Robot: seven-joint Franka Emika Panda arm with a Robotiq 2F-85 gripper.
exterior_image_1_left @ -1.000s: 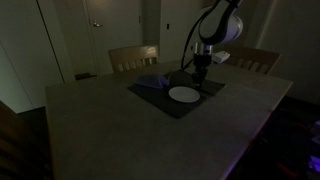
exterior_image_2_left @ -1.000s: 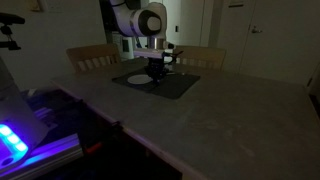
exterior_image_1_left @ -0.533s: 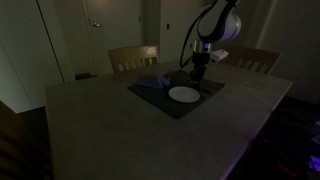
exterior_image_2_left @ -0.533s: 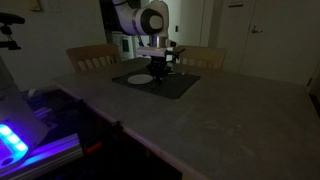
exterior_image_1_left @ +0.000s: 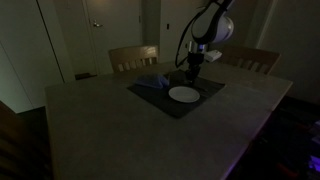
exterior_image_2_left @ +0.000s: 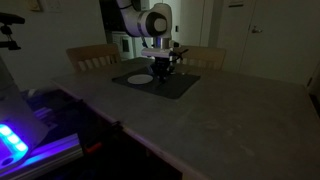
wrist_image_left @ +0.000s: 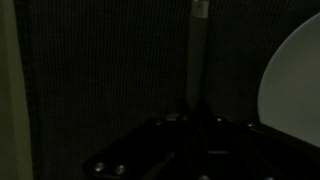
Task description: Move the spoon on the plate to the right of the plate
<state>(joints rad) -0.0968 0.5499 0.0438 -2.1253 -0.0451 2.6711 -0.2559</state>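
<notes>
The scene is very dark. A white plate [exterior_image_1_left: 184,94] lies on a dark placemat [exterior_image_1_left: 150,97] in both exterior views; the plate [exterior_image_2_left: 139,78] also shows at the right edge of the wrist view [wrist_image_left: 295,75]. My gripper [exterior_image_1_left: 190,72] hangs just beyond the plate's edge, low over the mat [exterior_image_2_left: 185,86]. In the wrist view the gripper [wrist_image_left: 197,115] is shut on the spoon [wrist_image_left: 198,50]. The spoon's thin handle sticks out from between the fingers over the mat [wrist_image_left: 100,70], beside the plate. The spoon's bowl is hidden.
A crumpled bluish cloth [exterior_image_1_left: 152,83] lies on the mat beside the plate. Wooden chairs [exterior_image_1_left: 133,56] [exterior_image_1_left: 255,60] stand at the table's far edge. The pale tabletop [exterior_image_1_left: 120,130] extends wide toward the front. A lit device [exterior_image_2_left: 15,140] glows beside the table.
The arm has shifted a little sideways along the plate's far edge with the spoon in its grip. The plate and cloth have not moved.
</notes>
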